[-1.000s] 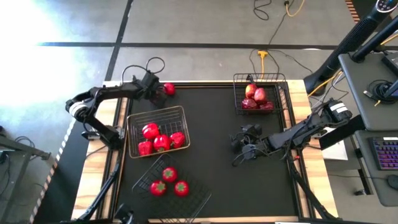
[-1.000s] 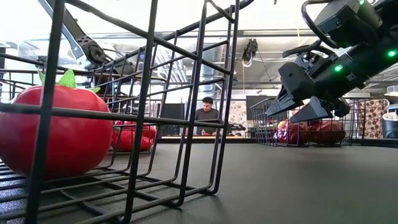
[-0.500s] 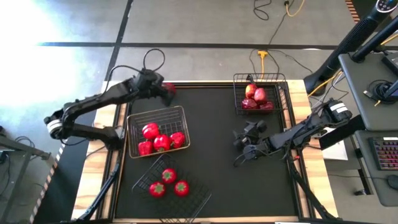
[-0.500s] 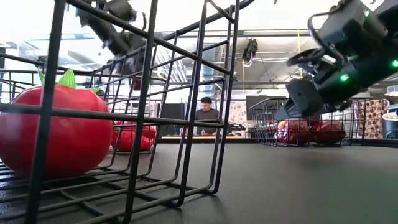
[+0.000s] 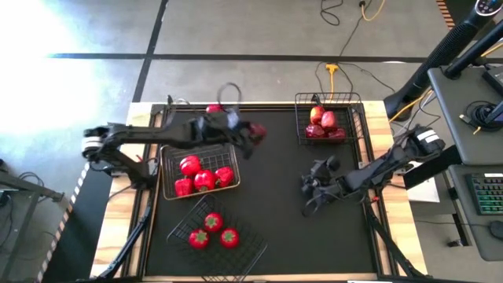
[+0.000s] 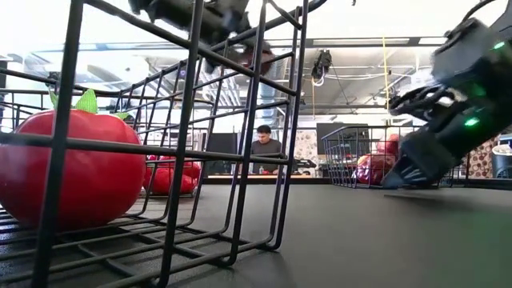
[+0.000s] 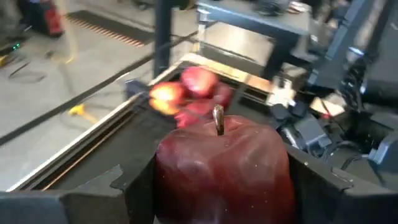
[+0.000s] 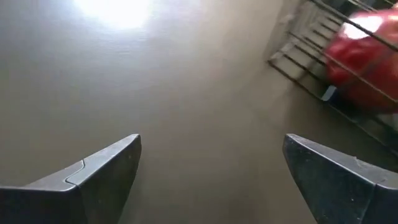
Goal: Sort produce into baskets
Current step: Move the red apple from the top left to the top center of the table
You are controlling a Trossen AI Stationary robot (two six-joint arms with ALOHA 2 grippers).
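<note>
My left gripper is over the black mat between the pepper basket and the apple basket. It is shut on a dark red apple, which also shows in the high view. My right gripper is open and empty over the mat's right half; its wrist view shows bare mat between the fingers. Red peppers lie in the middle-left basket, tomatoes in the near basket, and apples in the far right basket. My left gripper pinches the apple between its two fingers, one on each opposite side of its body. The apple sits upright in the hold with its stem up. It is lifted clear of the mat.
A small red thing shows at the mat's far edge behind the left arm. The near tomato basket stands tilted and fills the low view's left. A person sits beyond the table. Cables lie on the floor past the far edge.
My left gripper has closed on the apple near the mat's far left corner and lifted it. It has carried it toward the table's right, past the pepper basket. My right gripper has shifted a little toward the right edge and stays open.
</note>
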